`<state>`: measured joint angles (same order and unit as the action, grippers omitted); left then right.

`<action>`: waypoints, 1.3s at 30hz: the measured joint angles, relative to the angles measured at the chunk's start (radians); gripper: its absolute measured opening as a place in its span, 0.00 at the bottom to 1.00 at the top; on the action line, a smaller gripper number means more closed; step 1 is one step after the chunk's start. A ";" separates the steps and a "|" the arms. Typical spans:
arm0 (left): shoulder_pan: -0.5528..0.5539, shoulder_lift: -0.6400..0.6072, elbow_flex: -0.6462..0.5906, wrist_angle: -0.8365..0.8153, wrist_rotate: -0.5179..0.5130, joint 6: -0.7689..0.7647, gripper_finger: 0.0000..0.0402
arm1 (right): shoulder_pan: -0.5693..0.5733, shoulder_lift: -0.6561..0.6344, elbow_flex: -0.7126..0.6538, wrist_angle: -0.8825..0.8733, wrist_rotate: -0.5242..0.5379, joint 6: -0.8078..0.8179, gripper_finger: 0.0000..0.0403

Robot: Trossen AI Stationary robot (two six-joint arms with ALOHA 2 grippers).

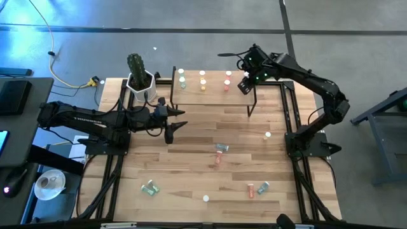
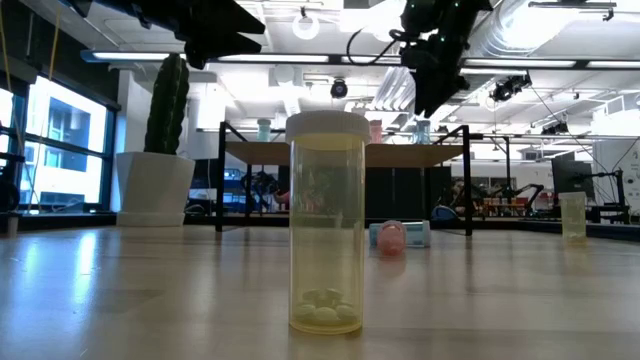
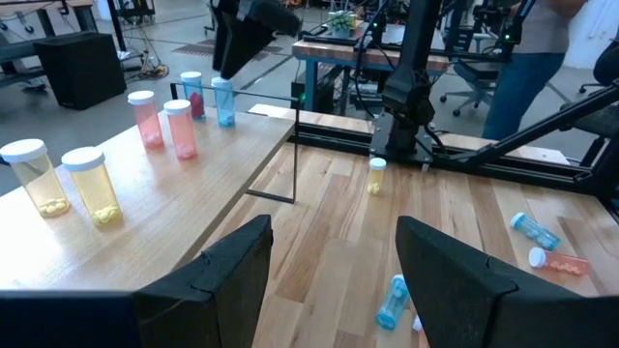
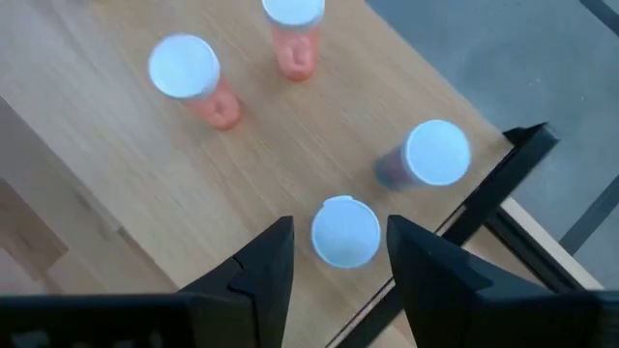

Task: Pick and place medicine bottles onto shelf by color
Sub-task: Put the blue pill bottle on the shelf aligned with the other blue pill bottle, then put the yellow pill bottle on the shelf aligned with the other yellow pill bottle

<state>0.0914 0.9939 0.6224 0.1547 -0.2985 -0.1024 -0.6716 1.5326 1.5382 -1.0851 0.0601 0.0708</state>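
The shelf point(image 1: 213, 86) is already carrying about eight standing bottles, sorted by color; the right gripper point(image 4: 334, 253) is hovering over its right end, fingers apart around a pale blue bottle point(image 4: 344, 232), gripping nothing. Some seven medicine bottles point(image 1: 220, 148) are lying or standing on the table point(image 1: 191, 127), waiting; the left gripper point(image 3: 334, 261) is idling open, empty, in front of the shelf.

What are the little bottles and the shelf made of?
The medicine bottles look like clear tinted plastic: you can see pills through the walls. Their caps look like smooth white plastic. The shelf top shows pale wood grain, on thin black legs, probably metal.

A light wooden slatted table point(image 1: 191, 140) carries a pale wood riser shelf point(image 1: 213, 94) at its far edge, a white cactus pot point(image 1: 141, 86) at far left, and small white-capped medicine bottles point(image 1: 220, 148) scattered nearer.
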 joint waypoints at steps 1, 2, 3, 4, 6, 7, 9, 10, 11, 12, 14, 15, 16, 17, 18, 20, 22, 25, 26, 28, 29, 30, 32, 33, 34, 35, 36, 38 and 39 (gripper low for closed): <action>0.000 0.000 0.000 0.000 0.000 0.000 0.53 | 0.000 0.000 0.015 -0.019 0.000 0.000 0.39; 0.000 0.000 0.000 0.000 0.000 0.000 0.53 | 0.000 0.000 0.032 -0.038 0.000 0.000 0.39; 0.000 0.000 0.000 0.000 0.000 0.000 0.53 | 0.000 0.000 0.049 -0.054 0.000 0.000 0.39; 0.000 0.000 0.000 0.000 0.000 0.000 0.53 | 0.000 0.000 0.065 -0.068 0.000 0.000 0.39; 0.000 0.000 0.000 0.000 0.000 0.000 0.53 | 0.000 -0.003 0.091 -0.092 0.000 0.000 0.39; 0.000 0.000 0.000 0.000 0.000 0.000 0.53 | 0.001 -0.008 0.100 -0.096 0.000 0.000 0.39; 0.000 0.000 0.000 -0.001 0.000 0.000 0.53 | 0.010 -0.025 0.104 -0.099 0.000 0.000 0.39; 0.000 0.000 0.000 -0.001 0.000 0.000 0.53 | 0.017 -0.037 0.102 -0.102 0.000 0.000 0.39; 0.000 0.000 0.000 -0.003 0.000 0.000 0.53 | 0.027 -0.052 0.096 -0.106 0.000 0.000 0.39; 0.000 0.000 0.000 -0.005 0.000 0.000 0.53 | 0.040 -0.068 0.089 -0.112 0.000 0.001 0.39; 0.000 0.000 0.000 -0.013 0.000 -0.006 0.53 | 0.074 -0.108 0.059 -0.116 0.001 0.015 0.39; 0.000 0.000 0.000 -0.016 0.000 -0.012 0.53 | 0.094 -0.133 0.036 -0.114 0.008 0.024 0.39; 0.000 0.000 0.000 -0.017 0.000 -0.019 0.53 | 0.114 -0.161 0.008 -0.110 0.019 0.034 0.39; 0.000 0.000 0.000 -0.019 0.000 -0.021 0.53 | 0.136 -0.191 -0.021 -0.104 0.036 0.048 0.39; 0.000 0.000 0.000 -0.021 0.000 -0.022 0.53 | 0.159 -0.224 -0.055 -0.093 0.052 0.067 0.39; 0.000 0.000 0.000 -0.023 0.000 -0.019 0.53 | 0.202 -0.286 -0.130 -0.078 0.073 0.119 0.39; 0.000 0.000 0.000 -0.023 0.000 -0.019 0.53 | 0.252 -0.350 -0.208 -0.043 0.079 0.175 0.39; 0.000 0.000 0.000 -0.023 0.000 -0.019 0.53 | 0.345 -0.447 -0.325 0.045 0.061 0.215 0.39; 0.000 0.000 0.000 -0.023 0.000 -0.019 0.53 | 0.380 -0.474 -0.365 0.081 0.043 0.223 0.39; 0.000 0.000 0.000 -0.023 0.000 -0.019 0.53 | 0.450 -0.525 -0.443 0.162 0.011 0.242 0.39; 0.000 0.000 0.000 -0.023 0.000 -0.020 0.53 | 0.485 -0.548 -0.480 0.206 -0.004 0.251 0.39; 0.000 0.000 0.000 -0.023 0.000 -0.025 0.53 | 0.522 -0.568 -0.517 0.254 -0.014 0.265 0.39; 0.000 0.000 0.000 -0.023 0.000 -0.034 0.53 | 0.595 -0.598 -0.594 0.362 -0.020 0.283 0.39; 0.000 0.000 0.000 -0.024 0.000 -0.038 0.53 | 0.632 -0.609 -0.631 0.413 -0.021 0.288 0.39; 0.000 0.000 0.000 -0.025 0.000 -0.043 0.53 | 0.667 -0.615 -0.669 0.462 -0.026 0.288 0.39; 0.000 0.000 0.000 -0.028 0.000 -0.050 0.53 | 0.701 -0.619 -0.702 0.515 -0.027 0.288 0.39; 0.000 0.000 0.000 -0.033 0.000 -0.053 0.53 | 0.735 -0.619 -0.735 0.569 -0.030 0.290 0.39; -0.001 0.000 0.000 -0.045 0.000 -0.056 0.53 | 0.797 -0.614 -0.801 0.681 -0.034 0.296 0.39; -0.001 0.000 0.000 -0.054 0.000 -0.060 0.53 | 0.827 -0.609 -0.832 0.743 -0.035 0.298 0.39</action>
<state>0.0906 0.9939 0.6220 0.1011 -0.2981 -0.1623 0.1549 0.9240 0.7065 -0.3417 0.0254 0.3690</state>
